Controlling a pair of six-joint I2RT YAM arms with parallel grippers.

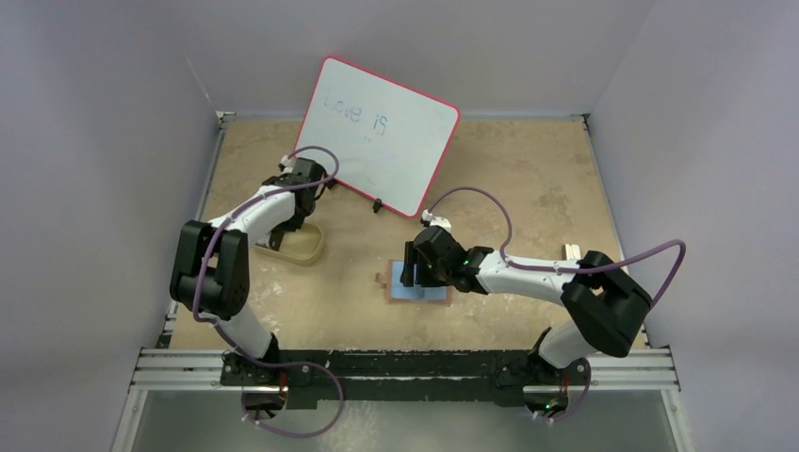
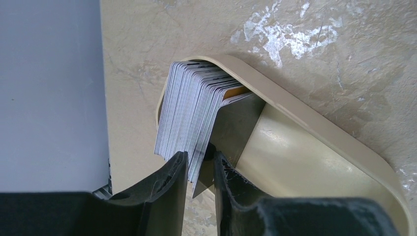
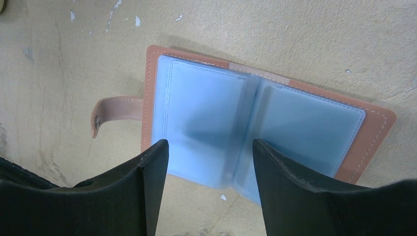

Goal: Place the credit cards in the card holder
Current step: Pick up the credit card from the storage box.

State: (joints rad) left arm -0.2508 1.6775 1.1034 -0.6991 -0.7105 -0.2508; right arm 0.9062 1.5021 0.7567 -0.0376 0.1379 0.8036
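The credit cards (image 2: 189, 105) stand on edge as a thick grey-white stack at one end of a tan oval tray (image 2: 319, 162). My left gripper (image 2: 200, 155) reaches into the stack, its jaws nearly closed on a few cards at the stack's inner side, including a darker one. In the top view it (image 1: 283, 235) hangs over the tray (image 1: 309, 250). The card holder (image 3: 255, 118) lies open and flat on the table, pale blue pockets up, tab strap (image 3: 118, 109) to its left. My right gripper (image 3: 210, 143) is open and empty just above its left half, as the top view (image 1: 413, 270) shows.
A red-rimmed whiteboard (image 1: 382, 132) leans at the back centre with a small dark object (image 1: 377, 204) at its lower edge. A small pale object (image 1: 572, 250) lies near the right edge. Grey walls enclose the table on three sides.
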